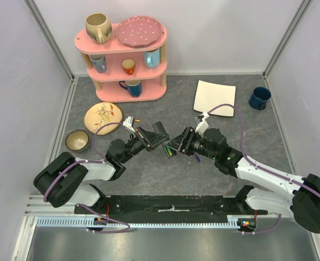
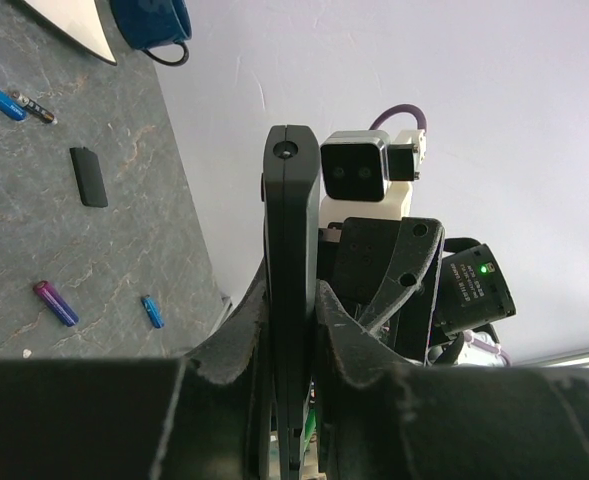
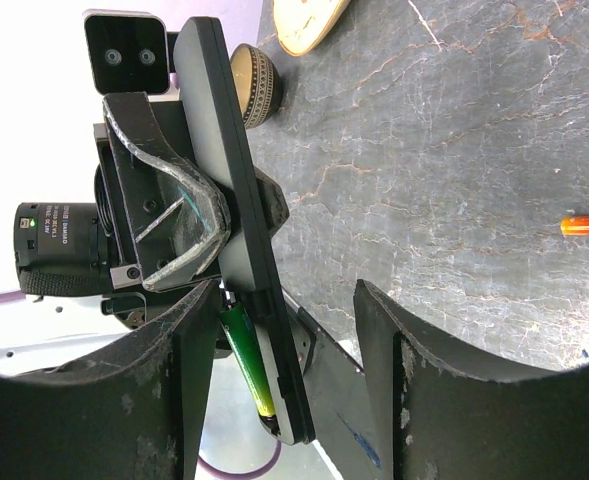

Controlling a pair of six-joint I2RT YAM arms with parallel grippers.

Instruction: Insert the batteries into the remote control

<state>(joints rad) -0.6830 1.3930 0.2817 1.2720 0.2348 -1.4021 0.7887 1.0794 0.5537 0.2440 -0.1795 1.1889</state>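
Evidently left jaws clench the remote control [image 3: 224, 150] steady so released right jaws, straddling it, can seat the green battery [image 3: 246, 365].

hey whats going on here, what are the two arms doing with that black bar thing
The left end effector is clamped on the remote control, holding it up off the table. The right end effector, jaws open, sits at one end of the remote, where a green battery lies along its back. Whether it is fully seated is hard to tell. Other batteries, a purple one among them, lie loose on the table, so loading is not finished.
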